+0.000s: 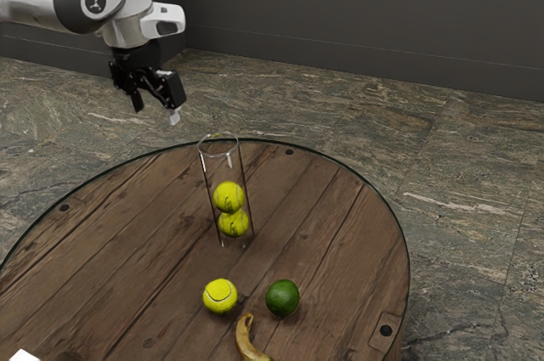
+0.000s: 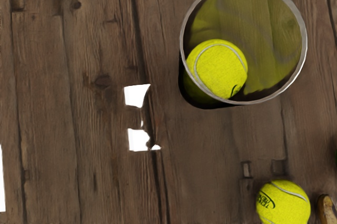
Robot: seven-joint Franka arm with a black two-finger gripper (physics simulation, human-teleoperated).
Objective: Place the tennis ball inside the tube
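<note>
Exterior view: my black two-finger gripper [image 1: 156, 113] is raised, pointing down over the round brown wooden table [image 1: 161, 234]. Fingers stand well apart, nothing between them. The loose yellow-green felt tennis ball [image 1: 220, 296] rests on the wood, just beside a dark green round fruit [image 1: 282, 297] and near a yellow-brown banana [image 1: 248, 340]. Two similar balls [image 1: 230, 208] sit stacked inside the clear cylindrical tube [image 1: 205, 176]. Judged step: approach, before the grasp. Next move: travel over the loose ball, lower, close on it; later, lift above the rim.

Wrist view: camera looks down on the tube's open mouth, one ball visible inside. The loose ball lies outside, beside the banana. My hand needs to shift toward it.
</note>
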